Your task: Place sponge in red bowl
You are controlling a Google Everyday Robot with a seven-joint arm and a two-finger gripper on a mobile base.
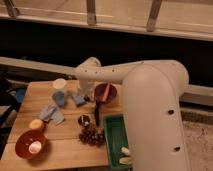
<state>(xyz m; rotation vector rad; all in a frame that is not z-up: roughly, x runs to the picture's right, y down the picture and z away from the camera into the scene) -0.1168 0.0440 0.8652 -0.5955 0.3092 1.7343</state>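
The red bowl point(106, 92) stands on the wooden table point(60, 150), near its right back part, with an orange thing inside. A small blue sponge point(79, 100) lies just left of the bowl. My white arm reaches in from the right, and its gripper point(86, 94) hangs right over the sponge, between the blue cup and the red bowl. The arm's end does not touch the sponge.
A white cup point(60, 83) and a blue cup point(60, 97) stand left of the gripper. Also on the table are a blue cloth point(51, 114), a yellow fruit point(35, 124), an orange bowl point(30, 144), a small can point(84, 120), a dark fruit cluster point(91, 136) and a green tray point(116, 142).
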